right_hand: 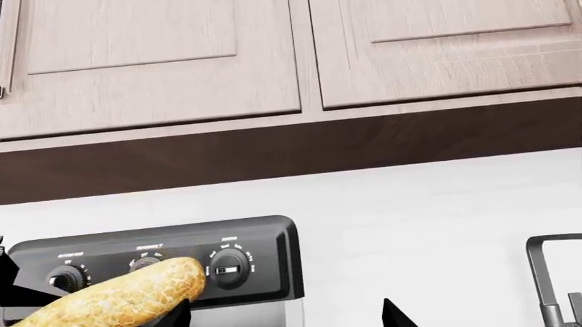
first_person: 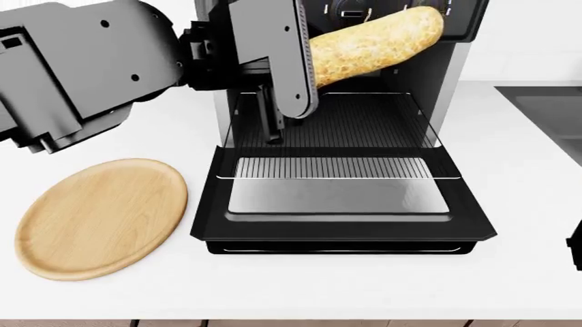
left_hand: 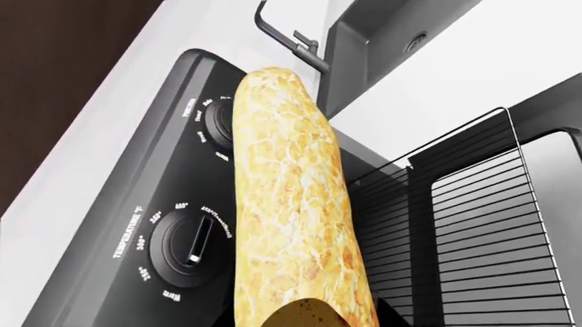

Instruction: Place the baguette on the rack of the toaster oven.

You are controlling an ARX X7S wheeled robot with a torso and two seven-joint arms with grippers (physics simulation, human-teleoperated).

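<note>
Left end effector [first_person: 300, 65] gripping baguette [first_person: 377, 44]

Left arm raised, reaching forward; left pincer [first_person: 304, 68] clamped on baguette [first_person: 377, 44]; right arm barely visible.

Your head camera is looking forward and down over the table [first_person: 509, 204], taking in most of the open toaster oven [first_person: 345, 136] from the front. Your left wrist camera is sitting very close along the baguette [left_hand: 296, 204], facing the oven's knob panel and the rack [left_hand: 482, 231] (both also in the head view). Your right wrist camera is looking from low and farther off, catching the knob panel, the baguette's tip and the wall cabinets [right_hand: 272, 54] above.
</note>
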